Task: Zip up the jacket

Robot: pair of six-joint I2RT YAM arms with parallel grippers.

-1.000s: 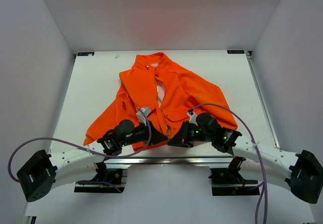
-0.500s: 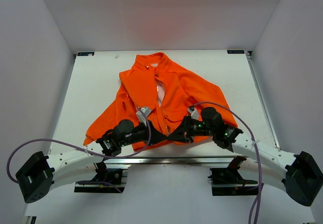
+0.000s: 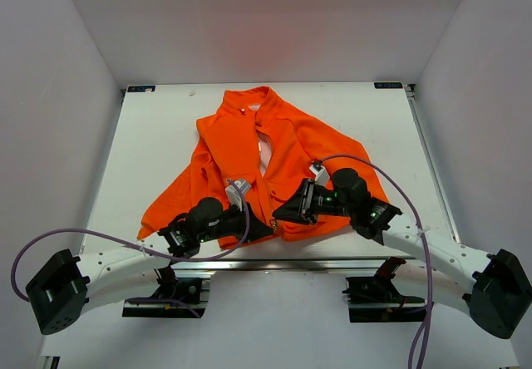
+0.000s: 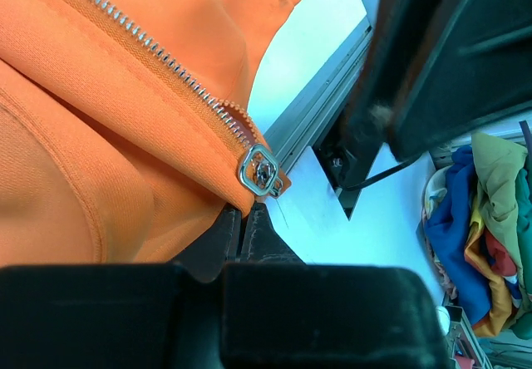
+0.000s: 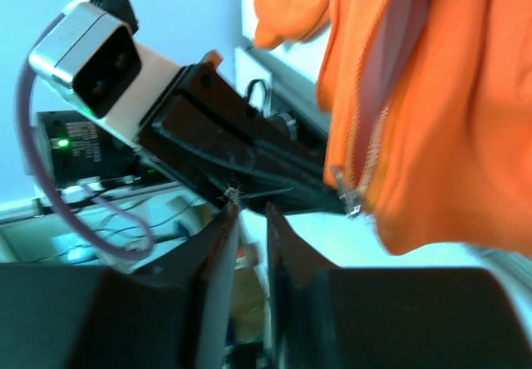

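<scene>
From above, the lower hem of the jacket [image 3: 241, 149] was hidden beneath the left gripper [image 3: 268, 231] and the right gripper [image 3: 278, 214], and the zipper slider [image 4: 260, 172] was just visible between their tips. The left wrist view cut the jacket off at its top and left edges. The right wrist view was blurred, its zipper teeth [image 5: 366, 149] smeared together.

Jacket [image 3: 287, 149]: bright orange, lying front-up on white table [image 3: 150, 136], sleeves splayed
Zipper [image 4: 150, 49]: open, silver slider [image 4: 259, 169] at bottom hem

White table [image 3: 158, 136] beneath spread orange jacket [image 3: 291, 149]
</scene>
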